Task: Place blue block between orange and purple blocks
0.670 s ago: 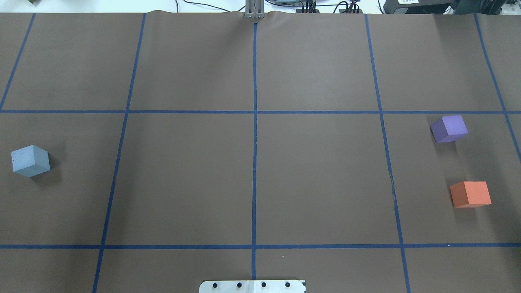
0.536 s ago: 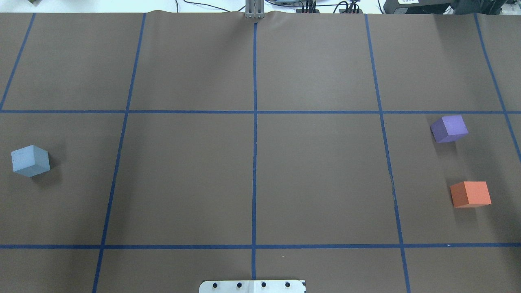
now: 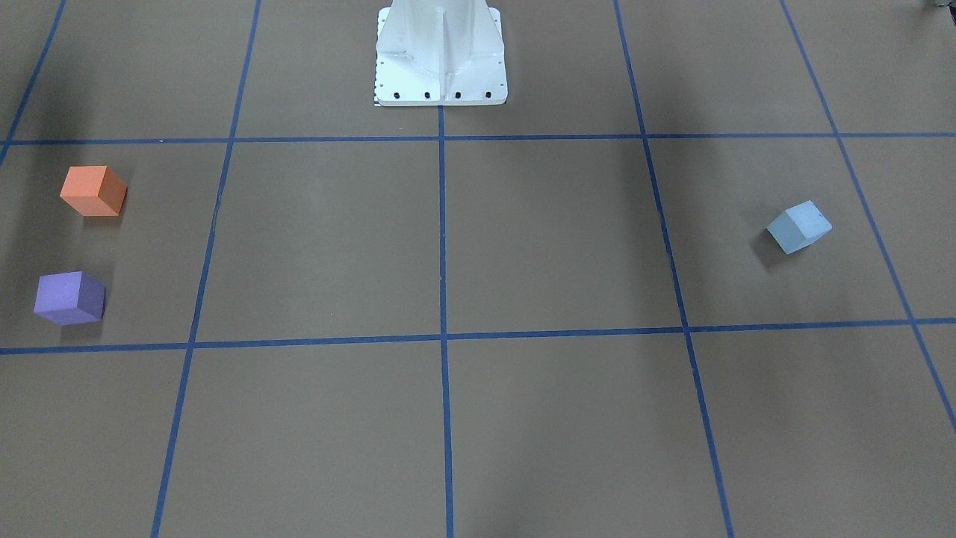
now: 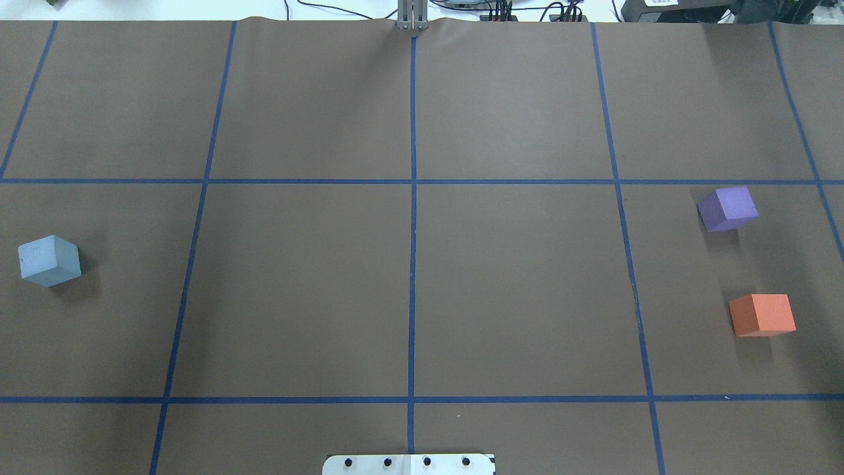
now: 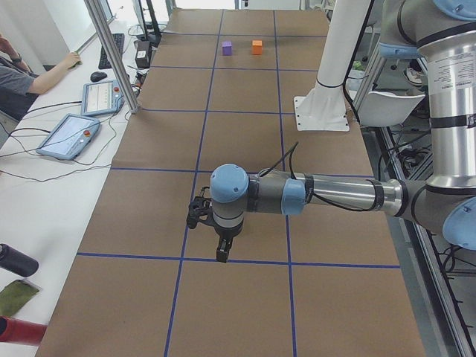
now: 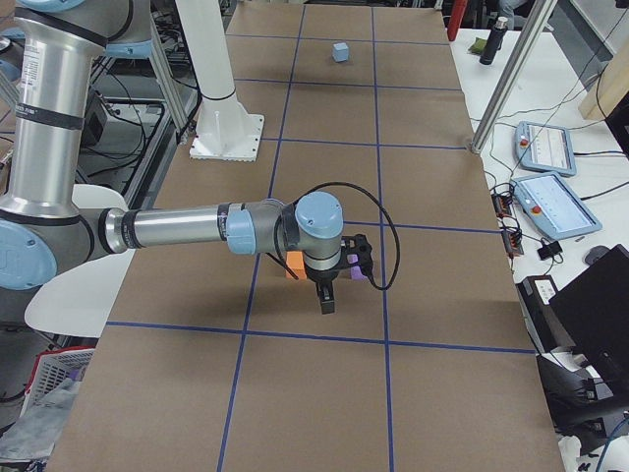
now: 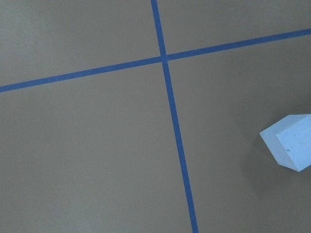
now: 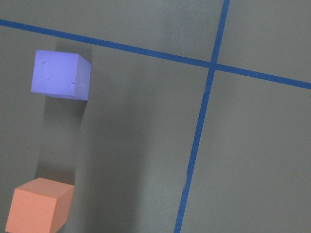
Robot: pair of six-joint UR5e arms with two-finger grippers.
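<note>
The light blue block (image 4: 49, 261) lies alone at the table's left end; it also shows in the front view (image 3: 799, 226) and at the right edge of the left wrist view (image 7: 291, 148). The purple block (image 4: 727, 208) and orange block (image 4: 762, 315) lie at the right end with a gap between them, and both show in the right wrist view, purple (image 8: 60, 74) and orange (image 8: 39, 206). My left gripper (image 5: 222, 253) hangs above the table in the left side view only. My right gripper (image 6: 326, 300) hangs in front of the purple and orange blocks in the right side view only. I cannot tell whether either is open or shut.
Blue tape lines (image 4: 413, 264) divide the brown table into squares. The white robot base (image 3: 441, 52) stands at the near middle edge. A metal post (image 5: 111, 52), tablets (image 5: 71, 134) and an operator (image 5: 22, 74) are beside the table's far side.
</note>
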